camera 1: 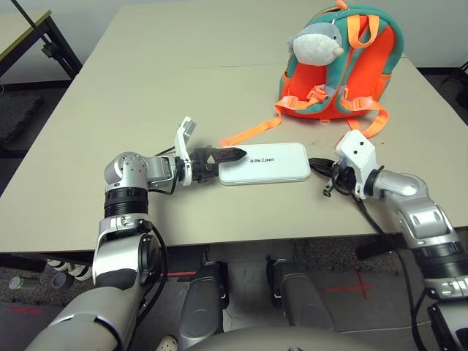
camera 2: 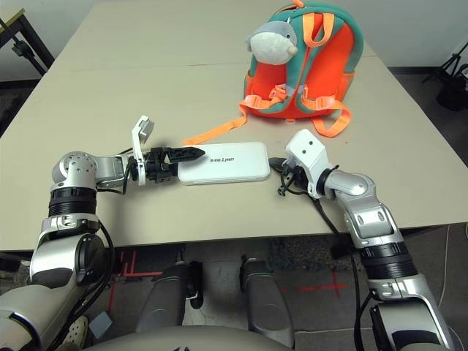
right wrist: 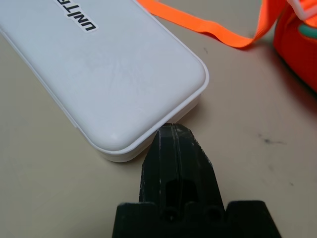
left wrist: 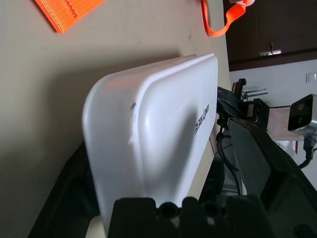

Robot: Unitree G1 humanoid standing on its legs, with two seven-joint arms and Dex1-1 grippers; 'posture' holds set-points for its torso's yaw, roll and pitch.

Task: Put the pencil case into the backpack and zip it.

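While the pencil case [camera 1: 265,162] lies flat — left tool [camera 1: 232,154] spread around its end, right tool [right wrist: 174,130] pinched together.

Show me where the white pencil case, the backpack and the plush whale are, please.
pencil case [camera 1: 265,162], left eye view, middle of its white face.
backpack [camera 1: 365,82], left eye view, orange front panel.
plush whale [camera 1: 316,42], left eye view, its grey-and-white body.

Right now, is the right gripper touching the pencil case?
Touching. In the right wrist view the shut right gripper has its tip pressed against the rim of the pencil case at the middle of its short end, no table showing between them.
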